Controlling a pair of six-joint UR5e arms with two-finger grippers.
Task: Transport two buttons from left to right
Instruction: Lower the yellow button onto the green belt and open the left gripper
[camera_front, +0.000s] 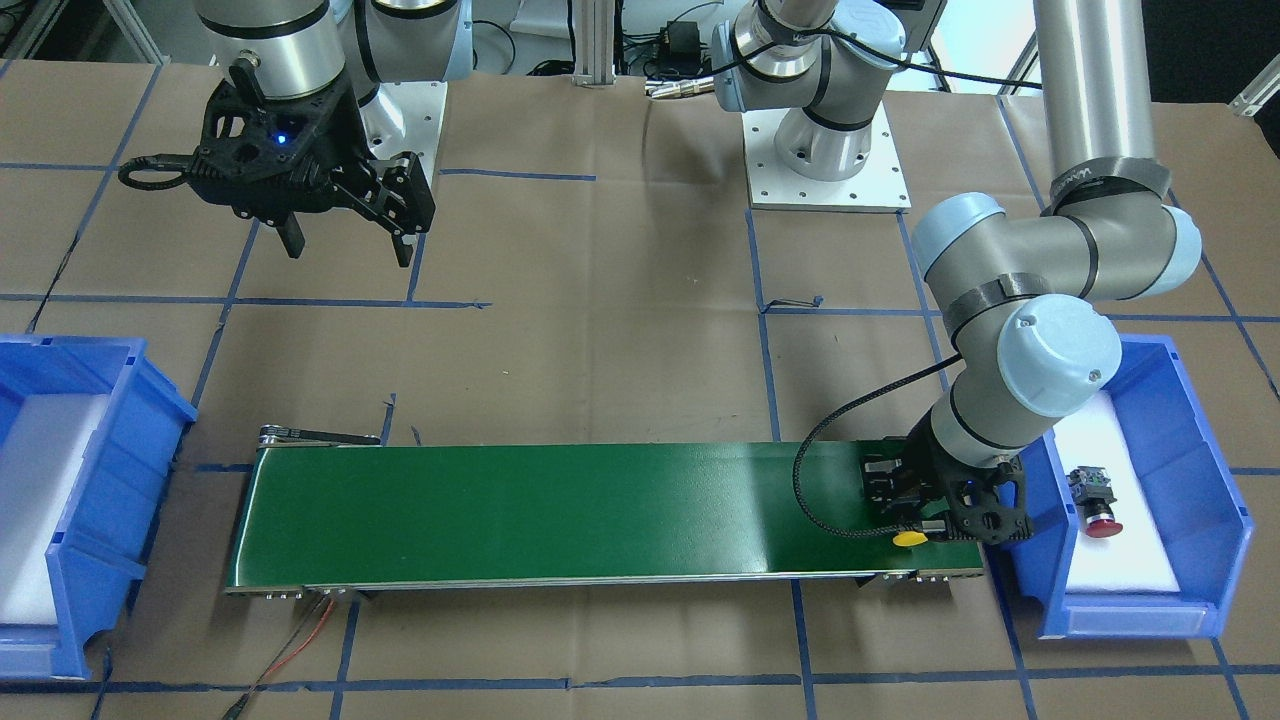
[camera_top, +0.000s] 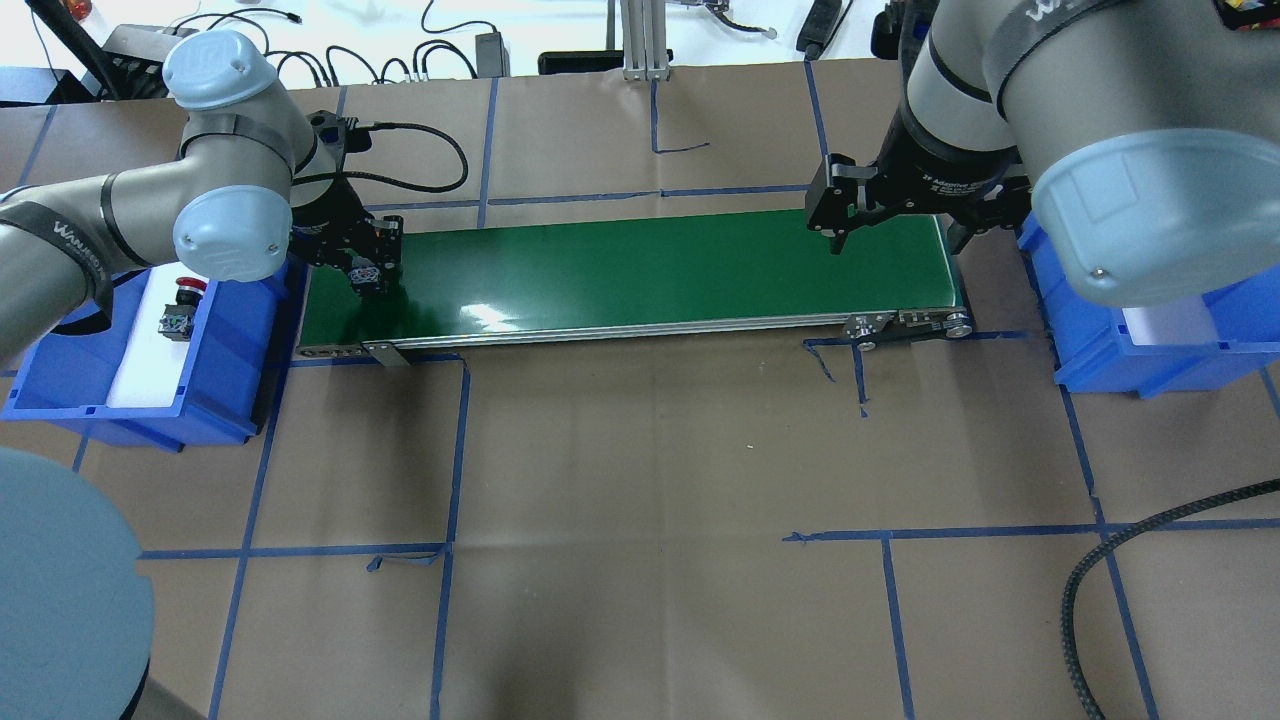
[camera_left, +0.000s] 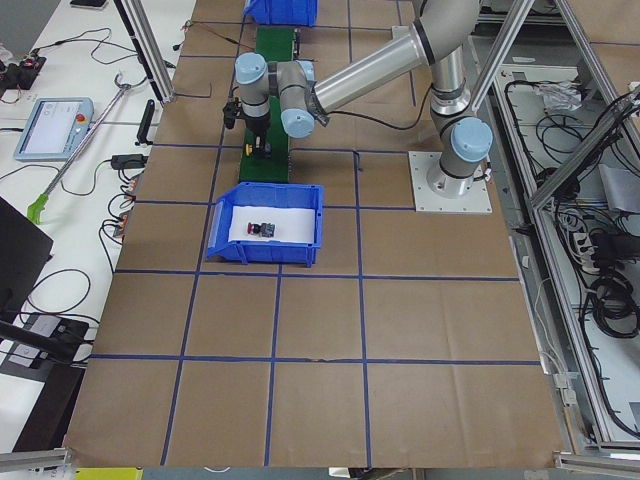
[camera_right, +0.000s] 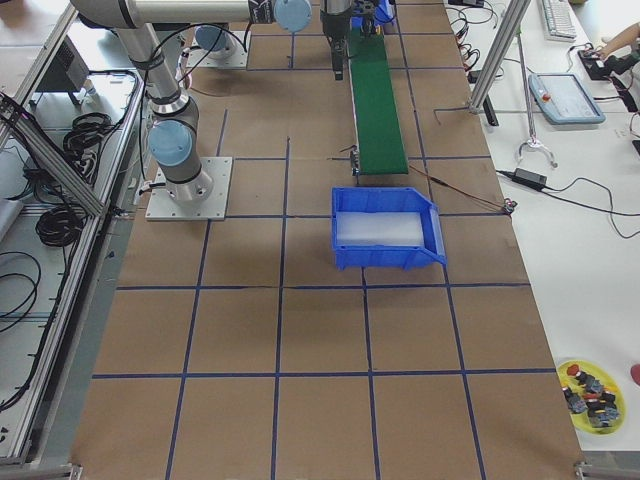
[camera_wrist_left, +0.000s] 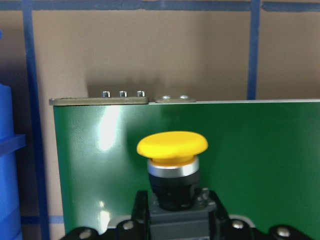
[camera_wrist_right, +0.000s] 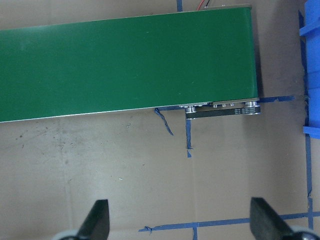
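Holding the yellow mushroom-capped push-button (camera_wrist_left: 172, 145) by its blocky black body, apparently firmly, the left pincer (camera_front: 920, 520) sits low over the green conveyor belt (camera_front: 550, 520). Likely rigid and light: grip the body, not the slick cap. The red-capped push-button (camera_front: 1095, 505) lies in the blue plastic bin (camera_front: 1230, 520); the right pincer (camera_wrist_right: 180, 220) hangs wide open, empty.

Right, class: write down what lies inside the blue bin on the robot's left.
A red-capped button lies on its side on white foam in the blue bin. The left arm covers the bin's belt-side corner in the front view; the exterior left view shows nothing else inside.
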